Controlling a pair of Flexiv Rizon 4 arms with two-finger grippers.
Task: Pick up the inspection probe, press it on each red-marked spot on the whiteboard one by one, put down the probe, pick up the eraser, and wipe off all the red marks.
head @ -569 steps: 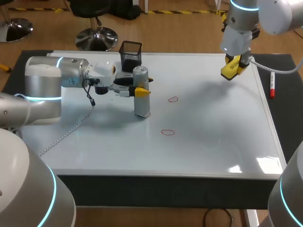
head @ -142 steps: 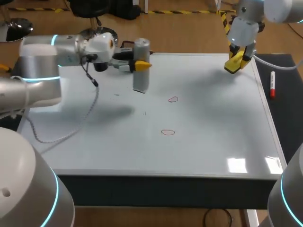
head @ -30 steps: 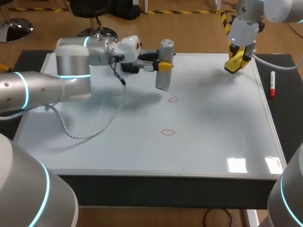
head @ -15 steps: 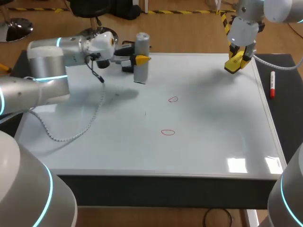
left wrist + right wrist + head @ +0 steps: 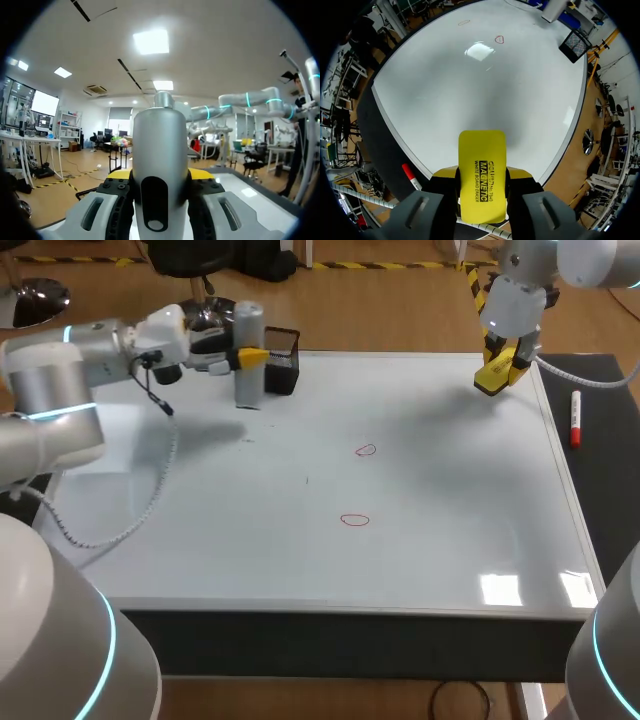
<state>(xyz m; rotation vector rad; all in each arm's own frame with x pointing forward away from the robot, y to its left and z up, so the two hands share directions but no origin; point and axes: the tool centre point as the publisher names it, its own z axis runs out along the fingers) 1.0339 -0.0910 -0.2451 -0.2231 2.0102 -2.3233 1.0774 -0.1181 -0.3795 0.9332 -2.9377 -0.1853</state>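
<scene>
Head view: the left gripper [image 5: 249,357] is clamped on the probe [image 5: 247,385], one yellow tip on each side of the grey cylinder. The probe stands upright over the far left part of the whiteboard [image 5: 430,540], just beside the black mesh holder [image 5: 283,361]. Its shadow falls on the board apart from its lower end.

Left wrist view: the left gripper [image 5: 160,175] has both fingers [image 5: 120,174] against the probe [image 5: 160,140], which stands between them.

Right wrist view: the right gripper [image 5: 482,176] pinches the yellow eraser [image 5: 481,150] from two sides. The eraser projects ahead of the fingers and hangs above the whiteboard [image 5: 470,85].

Head view: the right gripper [image 5: 497,375] is over the far right corner of the board. Two red marks are near the board's middle: the far mark [image 5: 365,450] and the near mark [image 5: 354,520], well apart from both grippers. A red-capped marker [image 5: 575,419] lies on the dark mat, just beside the board's right edge.
</scene>
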